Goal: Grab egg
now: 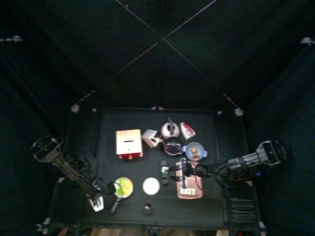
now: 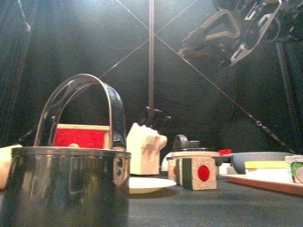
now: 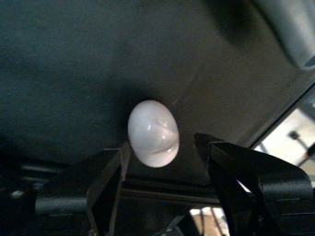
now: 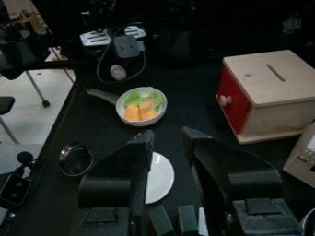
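Note:
The egg [image 3: 154,134] is a smooth cream-white oval held between the tips of my left gripper [image 3: 163,146], clear of any surface. The right wrist view shows the same gripper [image 4: 117,66] with the egg [image 4: 118,71] at the table's far end, beyond the pan. In the top view the left gripper [image 1: 101,200] is at the front left of the table. My right gripper [image 4: 167,138] is open and empty, pointing toward a white plate [image 4: 157,177]. It is raised high in the front view [image 2: 231,35].
A small pan [image 4: 139,106] holds yellow and green food pieces. A wooden box with a red side [image 4: 264,88] stands to the left. A steel pot with a bail handle [image 2: 66,186] stands at the front.

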